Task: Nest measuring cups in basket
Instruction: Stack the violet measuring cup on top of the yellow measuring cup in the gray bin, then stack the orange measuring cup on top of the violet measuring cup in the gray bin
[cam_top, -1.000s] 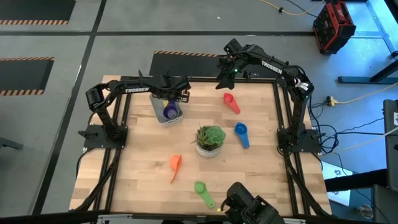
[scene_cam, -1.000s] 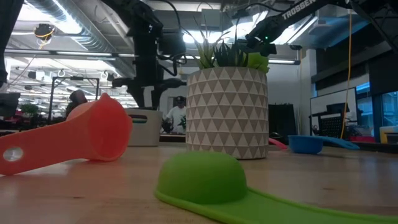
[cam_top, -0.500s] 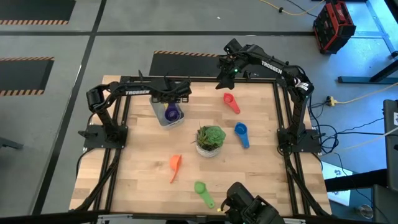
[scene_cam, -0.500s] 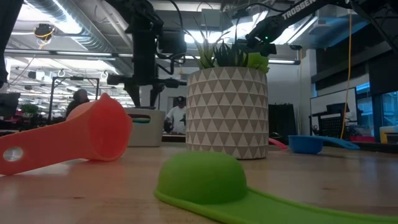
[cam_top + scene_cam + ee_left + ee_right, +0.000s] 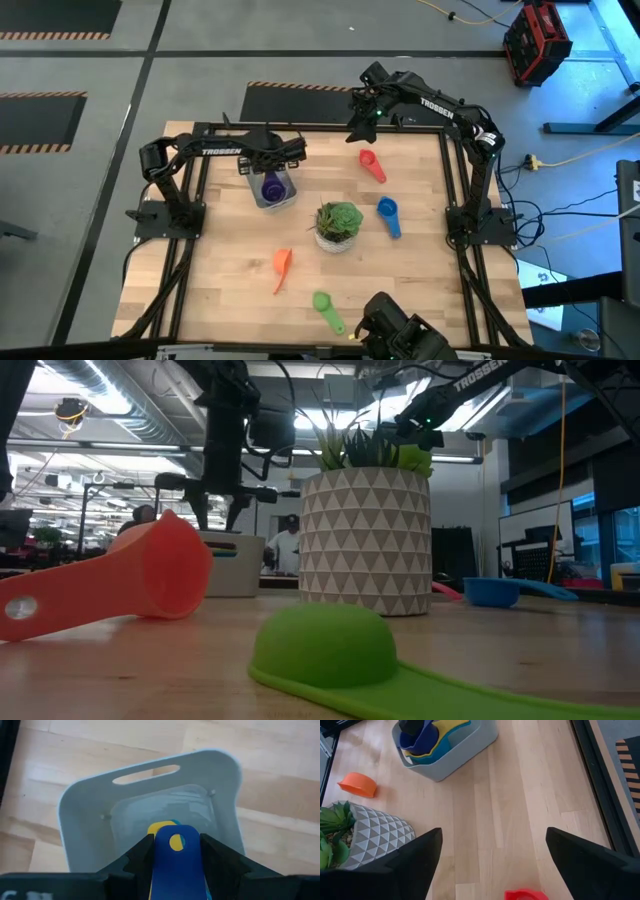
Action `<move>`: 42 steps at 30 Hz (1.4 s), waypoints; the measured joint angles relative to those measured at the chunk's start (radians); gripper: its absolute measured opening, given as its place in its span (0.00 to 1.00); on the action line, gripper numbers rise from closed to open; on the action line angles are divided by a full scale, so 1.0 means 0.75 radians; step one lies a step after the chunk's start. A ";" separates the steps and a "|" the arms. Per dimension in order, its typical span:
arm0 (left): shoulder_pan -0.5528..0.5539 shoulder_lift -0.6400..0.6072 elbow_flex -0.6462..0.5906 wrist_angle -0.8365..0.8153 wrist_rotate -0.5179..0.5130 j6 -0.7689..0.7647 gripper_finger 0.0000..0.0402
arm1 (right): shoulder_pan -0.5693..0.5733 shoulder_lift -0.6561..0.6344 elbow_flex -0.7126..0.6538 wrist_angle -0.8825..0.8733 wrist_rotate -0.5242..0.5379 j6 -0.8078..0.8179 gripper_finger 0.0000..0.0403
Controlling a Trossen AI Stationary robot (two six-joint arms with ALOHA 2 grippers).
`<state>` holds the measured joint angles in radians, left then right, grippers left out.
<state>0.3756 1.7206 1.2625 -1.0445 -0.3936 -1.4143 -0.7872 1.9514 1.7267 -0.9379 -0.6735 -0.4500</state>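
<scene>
left gripper [image 5: 268, 165] sits over the basket [image 5: 257, 192] at the table's back left, fingers closed on the handle of the blue cup [image 5: 177, 862], which hangs down into the basket. a yellow cup [image 5: 159, 827] shows under the blue one, inside the basket; right wrist view shows blue, yellow and a light blue cup [image 5: 454, 736] stacked in the bin, with the left gripper's tip down in it. from above a purple-looking cup bowl [image 5: 272, 185] shows in the basket.

right gripper [image 5: 357, 128] hovers above the back edge of the table, fingers spread wide, holding nothing. red cup [image 5: 371, 163] lies on the wood just in front of it. another blue cup [image 5: 388, 214] lies right of the potted plant [image 5: 338, 224] at table centre. orange cup [image 5: 282, 265] is front left of the plant, green cup [image 5: 326, 308] near the front edge, bowl down in the low view.
</scene>
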 joint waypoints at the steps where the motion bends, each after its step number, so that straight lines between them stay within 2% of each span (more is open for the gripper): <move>1: 0.000 0.000 0.000 0.000 0.010 0.002 0.35 | 0.000 0.000 0.000 0.000 0.000 0.000 0.90; 14: 0.001 0.000 0.000 -0.002 0.032 0.055 0.35 | 0.000 0.000 0.000 0.000 0.000 0.000 0.90; 28: 0.002 0.000 0.000 -0.002 0.060 0.074 0.45 | 0.000 0.000 0.000 -0.001 0.000 0.000 0.90; 33: 0.002 0.000 0.000 0.000 0.010 0.075 0.45 | 0.000 0.000 0.000 -0.001 0.000 -0.001 0.90; 42: 0.001 -0.032 0.000 0.011 -0.021 0.196 0.45 | -0.002 0.000 0.000 0.007 -0.007 -0.005 0.90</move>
<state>0.3763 1.6970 1.2625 -1.0366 -0.4093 -1.2670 -0.7888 1.9514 1.7267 -0.9329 -0.6785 -0.4539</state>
